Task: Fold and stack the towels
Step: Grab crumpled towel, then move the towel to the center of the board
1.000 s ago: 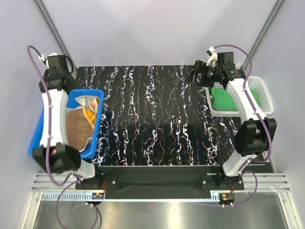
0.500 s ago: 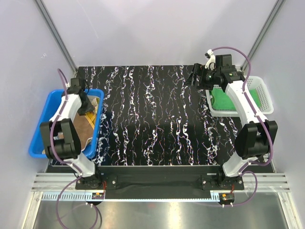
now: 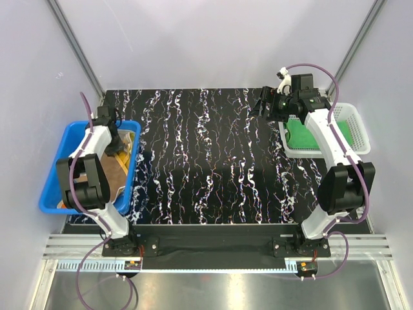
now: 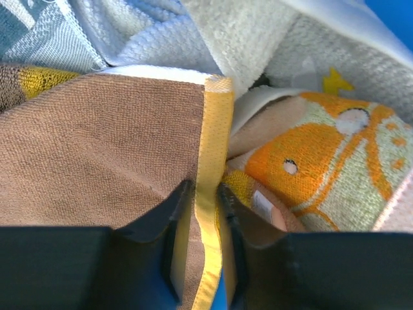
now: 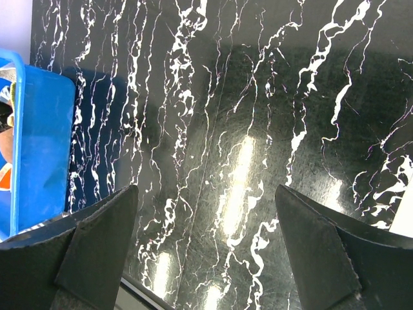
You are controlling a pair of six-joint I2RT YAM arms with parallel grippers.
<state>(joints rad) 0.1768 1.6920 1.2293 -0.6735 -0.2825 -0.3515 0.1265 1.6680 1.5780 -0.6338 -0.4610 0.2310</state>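
My left gripper [image 3: 117, 143] is down in the blue bin [image 3: 54, 175]. In the left wrist view it [image 4: 203, 191] is shut on the yellow hem [image 4: 217, 123] of an orange-yellow towel whose brown side [image 4: 110, 148] faces up. Beside it lie the cream towel with the orange fox [image 4: 322, 161], a whitish-beige towel [image 4: 245, 32] and a pale patterned cloth [image 4: 39, 32]. A folded green towel [image 3: 303, 134] lies in the white mesh basket [image 3: 359, 126]. My right gripper [image 3: 266, 103] is open and empty above the table next to the basket; it also shows in the right wrist view [image 5: 206, 194].
The black marbled table [image 3: 206, 161] lies between bin and basket. The bin's blue wall [image 5: 42, 148] shows at the left of the right wrist view. Grey walls and metal posts enclose the back and sides.
My left arm has folded down from above the bin into it, and the gripper now sits on the towel's hem. The right arm shifted only slightly.
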